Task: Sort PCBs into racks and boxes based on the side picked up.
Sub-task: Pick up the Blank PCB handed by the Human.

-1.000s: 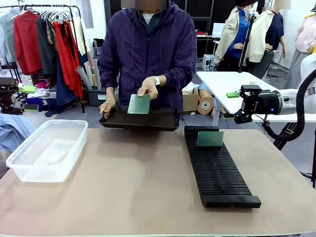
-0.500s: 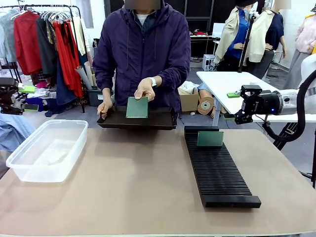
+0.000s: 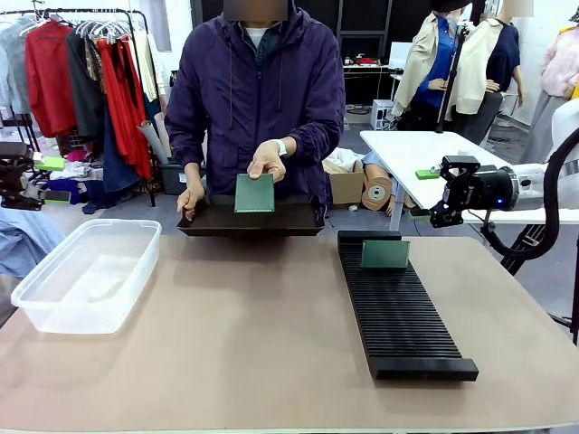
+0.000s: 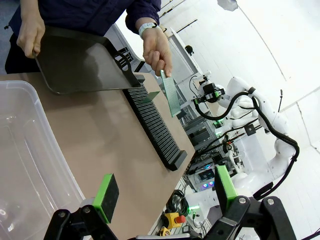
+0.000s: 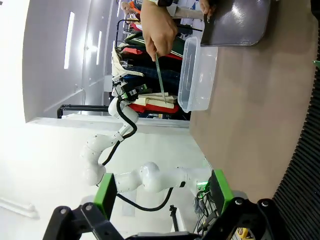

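Nearest, along the bottom of the left wrist view, the left gripper (image 4: 165, 192) stands released, its green pads wide apart. The right gripper (image 5: 162, 192) is the same at the bottom of the right wrist view. In the front view the tan table (image 3: 253, 362) carries the clear plastic tub (image 3: 86, 271) at mid-left and the long black slotted rack (image 3: 403, 307) right of centre. One green PCB (image 3: 385, 254) stands upright in a slot near the rack's far end. Beyond, at upper centre, a person grips a shallow black tray (image 3: 253, 219) at its end with one hand (image 3: 191, 197). The other hand (image 3: 268, 161) holds a second PCB (image 3: 254, 193) upright just above the tray.
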